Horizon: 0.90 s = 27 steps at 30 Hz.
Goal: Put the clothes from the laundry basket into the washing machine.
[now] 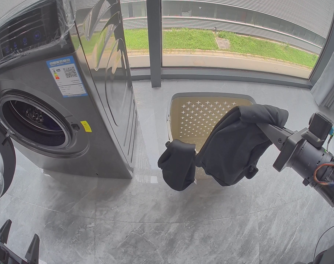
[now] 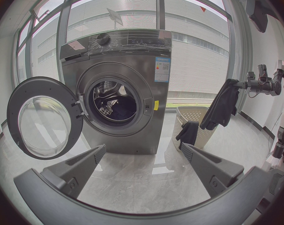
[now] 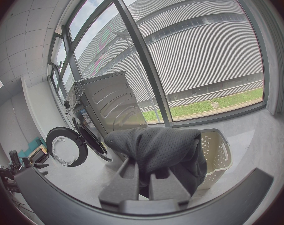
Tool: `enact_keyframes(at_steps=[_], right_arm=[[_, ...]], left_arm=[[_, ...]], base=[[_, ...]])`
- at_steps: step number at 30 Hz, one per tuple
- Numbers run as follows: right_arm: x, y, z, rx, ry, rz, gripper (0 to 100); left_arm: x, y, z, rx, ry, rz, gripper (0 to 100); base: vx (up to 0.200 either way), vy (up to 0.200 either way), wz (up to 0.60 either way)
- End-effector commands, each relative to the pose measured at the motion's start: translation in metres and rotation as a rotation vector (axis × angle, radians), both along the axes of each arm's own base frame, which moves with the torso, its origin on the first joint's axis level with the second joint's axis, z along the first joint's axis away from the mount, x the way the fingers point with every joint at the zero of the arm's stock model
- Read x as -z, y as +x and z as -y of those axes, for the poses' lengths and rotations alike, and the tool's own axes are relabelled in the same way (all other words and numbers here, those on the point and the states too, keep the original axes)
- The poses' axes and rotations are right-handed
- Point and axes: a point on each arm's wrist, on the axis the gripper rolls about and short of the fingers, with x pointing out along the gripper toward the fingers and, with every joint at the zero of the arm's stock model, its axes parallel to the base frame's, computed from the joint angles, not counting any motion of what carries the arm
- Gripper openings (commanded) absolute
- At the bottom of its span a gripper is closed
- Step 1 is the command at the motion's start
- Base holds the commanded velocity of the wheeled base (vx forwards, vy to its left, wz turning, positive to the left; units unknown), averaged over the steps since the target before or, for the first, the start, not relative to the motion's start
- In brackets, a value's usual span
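Observation:
A dark grey garment [image 1: 233, 147] hangs from my right gripper [image 1: 265, 128], which is shut on it above the beige laundry basket [image 1: 196, 114]. One sleeve [image 1: 178, 164] droops over the basket's near rim. In the right wrist view the cloth [image 3: 157, 147] drapes over the gripper [image 3: 144, 178], with the basket [image 3: 220, 153] behind. The grey washing machine [image 1: 64, 85] stands at the left with its round door [image 2: 43, 116] swung open; dark clothes lie in the drum [image 2: 114, 105]. My left gripper [image 2: 142, 157] is open, low and in front of the machine, with nothing in it.
A floor-to-ceiling window with a dark post [image 1: 154, 33] runs behind the basket. A curtain [image 1: 330, 81] hangs at the far right. Bare grey marble floor [image 1: 156, 220] stretches between the machine, the basket and me.

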Motion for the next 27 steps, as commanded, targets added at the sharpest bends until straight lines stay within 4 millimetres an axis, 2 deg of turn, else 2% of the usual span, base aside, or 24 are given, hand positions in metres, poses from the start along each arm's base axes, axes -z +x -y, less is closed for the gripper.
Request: enact_keyframes(at_steps=[1, 11, 20, 27], right_arm=[[0.0001, 0.0003, -0.0005, -0.001, 0.001, -0.001, 0], [0.0009, 0.001, -0.0022, -0.012, 0.003, -0.002, 0], [0.0037, 0.0022, -0.0029, -0.014, -0.004, -0.011, 0], [0.0044, 0.0035, -0.0028, -0.01, -0.004, -0.013, 0]], left_arm=[[0.0043, -0.0002, 0.0, 0.0, 0.0, 0.003, 100], [0.0043, -0.0002, 0.0, 0.0, -0.002, 0.003, 100], [0.0043, -0.0002, 0.0, 0.0, -0.002, 0.003, 100], [0.0043, -0.0002, 0.0, 0.0, -0.003, 0.003, 100]], base=[[0.0, 0.2, 0.0], [0.0, 0.2, 0.0], [0.0, 0.0, 0.0], [-0.2, 0.0, 0.0]])
